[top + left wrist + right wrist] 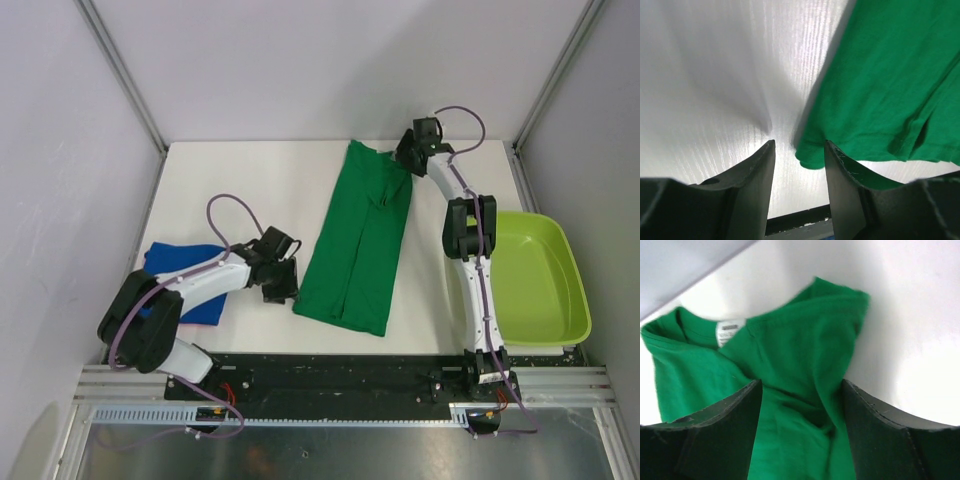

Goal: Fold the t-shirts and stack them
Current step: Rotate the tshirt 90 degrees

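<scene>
Dark green cotton t-shirt (360, 250) lies mid-table on the white table top (250, 190), folded lengthwise into a long narrow strip. It runs from the far edge toward the near edge, slanting slightly left as it comes near. Collar end is far, hem end is near.

Left gripper (283, 288) sits low over the table just beside the strip's near-left corner. On the left wrist view we see the left gripper (799, 145) with jaws apart. The hem corner of the green shirt (890, 75) is right at the gap and bare table shows between the fingers (755, 190). Nothing is clamped.

Right gripper (400, 165) is over the far collar end. On its wrist view the right gripper (801, 382) has jaws spread wide with green fabric (790, 355) rumpled between and below them. The white neck label (730, 332) faces up. No pinch on the cloth. We can't tell if the tips touch it.

Royal blue cloth t-shirt (180, 256) lies at the left table edge, partly under the left arm and well apart from the green one.

Lime-green rigid plastic tub (540, 280) is at the right edge, beside the right arm.
</scene>
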